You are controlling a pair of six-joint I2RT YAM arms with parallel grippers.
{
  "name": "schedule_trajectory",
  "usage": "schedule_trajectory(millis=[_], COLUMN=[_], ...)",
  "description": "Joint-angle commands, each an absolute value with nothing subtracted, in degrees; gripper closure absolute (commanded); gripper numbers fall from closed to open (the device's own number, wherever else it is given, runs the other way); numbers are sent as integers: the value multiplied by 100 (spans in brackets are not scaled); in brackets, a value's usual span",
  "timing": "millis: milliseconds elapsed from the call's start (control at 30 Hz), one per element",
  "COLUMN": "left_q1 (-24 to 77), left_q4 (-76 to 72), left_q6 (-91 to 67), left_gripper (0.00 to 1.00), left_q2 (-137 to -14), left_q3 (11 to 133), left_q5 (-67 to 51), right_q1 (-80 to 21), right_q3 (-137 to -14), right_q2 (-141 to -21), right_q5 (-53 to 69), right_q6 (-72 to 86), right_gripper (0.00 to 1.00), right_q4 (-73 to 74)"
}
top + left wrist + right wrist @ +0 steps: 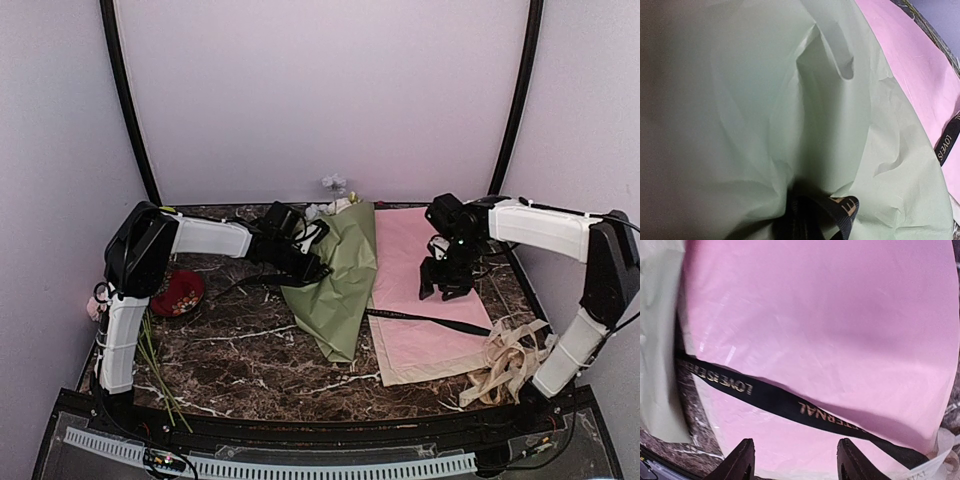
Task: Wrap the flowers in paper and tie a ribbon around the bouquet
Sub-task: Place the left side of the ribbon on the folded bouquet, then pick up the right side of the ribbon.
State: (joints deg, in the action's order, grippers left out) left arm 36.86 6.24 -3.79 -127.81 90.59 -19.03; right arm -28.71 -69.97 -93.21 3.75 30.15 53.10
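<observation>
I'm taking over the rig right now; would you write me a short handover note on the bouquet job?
Left gripper: shut at the left edge of the paper; what it pinches is hidden.
Right gripper: open, empty, over the ribbon.
Flowers: inside the paper cone, blossoms at the far end.
Ribbon: runs from the cone across the pink sheet; no knot visible.
Done: wrapping.
Left: tie the ribbon around the cone.
</observation>
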Motion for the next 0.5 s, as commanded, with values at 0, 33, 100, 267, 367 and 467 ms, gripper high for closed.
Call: schedule_trajectory(millis=[0, 33, 100, 267, 367, 467], left_q1=[3678, 3674, 3681, 3683, 3683, 3683], left_q4=[1035, 1025, 1013, 977, 975, 974], left_q6=[-449, -464, -474, -418, -388, -377], left_gripper=[100, 100, 100, 100, 100, 100], left_q2=[-12759, -12749, -12724, -12617, -12607, -12608], left_q3=[8853, 8844, 8842, 8781, 8780, 8780], left_q5=[-2014, -2033, -2060, -2009, -1997, -1996], right_q1=[-2900, -2904, -2900, -2900, -2896, -2883], right_q3=[-6831, -6829, -6876, -7023, -7063, -7098], right_q2=[-9596, -9717, -9901, -10195, -10417, -10521], right_q5=[321, 283, 79, -363, -587, -563], right_q6=[2605, 2504, 2265, 1804, 1629, 1531], right_gripper=[41, 40, 37, 29, 26, 26], right_q4=[6310, 6374, 6444, 6474, 6474, 6360])
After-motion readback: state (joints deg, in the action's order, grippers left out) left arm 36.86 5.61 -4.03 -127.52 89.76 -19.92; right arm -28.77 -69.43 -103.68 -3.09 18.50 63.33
